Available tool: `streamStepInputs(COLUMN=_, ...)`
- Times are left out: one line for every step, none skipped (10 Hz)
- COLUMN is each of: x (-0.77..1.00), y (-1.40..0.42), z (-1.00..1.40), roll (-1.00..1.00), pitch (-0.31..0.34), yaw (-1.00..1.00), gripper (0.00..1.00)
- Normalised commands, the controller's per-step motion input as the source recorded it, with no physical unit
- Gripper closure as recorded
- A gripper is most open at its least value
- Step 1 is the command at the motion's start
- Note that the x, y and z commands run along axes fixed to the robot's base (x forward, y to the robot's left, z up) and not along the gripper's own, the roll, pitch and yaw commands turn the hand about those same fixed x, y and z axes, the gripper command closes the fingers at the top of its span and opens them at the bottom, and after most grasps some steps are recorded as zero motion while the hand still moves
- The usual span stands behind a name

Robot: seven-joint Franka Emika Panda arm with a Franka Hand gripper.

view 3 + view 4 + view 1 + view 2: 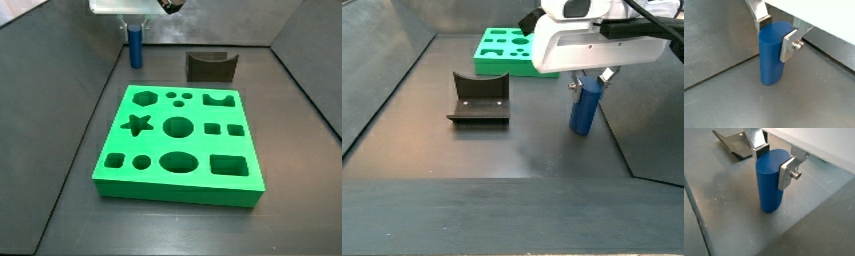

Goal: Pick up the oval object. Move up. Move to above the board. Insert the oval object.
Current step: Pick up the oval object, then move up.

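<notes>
My gripper (pixel 775 159) is closed on the peg (pixel 771 183), fingers (pixel 788 174) clamping its top end on opposite sides; most of the peg hangs below the pads. Peg is upright, its base on or just off the floor (pixel 724 100) — can't tell which.

Risks from here:
- Grip is high and the pads cover little of the peg. Smooth surface, so it could slip or pivot between my fingers on the lift.
- Any tilt means the lower end arrives off-axis at the board (pixel 181 145) and jams on the hole's edge.
- The oval hole needs matching yaw; if the peg twists in the pads, it won't seat.
- Board is well away from my fingers, with the fixture (pixel 478 98) near the path. Too low a transit clips it.
</notes>
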Motion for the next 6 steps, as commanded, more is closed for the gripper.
streamStepInputs(x=0.00, y=0.00, z=0.00, roll=0.00, pitch=0.000, yaw=0.00, gripper=1.00)
streamStepInputs(x=0.00, y=0.00, z=0.00, roll=0.00, pitch=0.000, yaw=0.00, gripper=1.00)
streamStepInputs(x=0.00, y=0.00, z=0.83, roll=0.00, pitch=0.000, yaw=0.00, gripper=1.00)
streamStepInputs(x=-0.08, y=0.00, z=0.78, roll=-0.01, pitch=0.037, yaw=-0.01, gripper=1.00)
streamStepInputs(x=-0.10, y=0.00, z=0.70, roll=-0.01, pitch=0.057, yaw=-0.01, gripper=1.00)
streamStepInputs(x=-0.06, y=0.01, z=0.53, roll=0.01, pitch=0.053, yaw=-0.02, gripper=1.00)
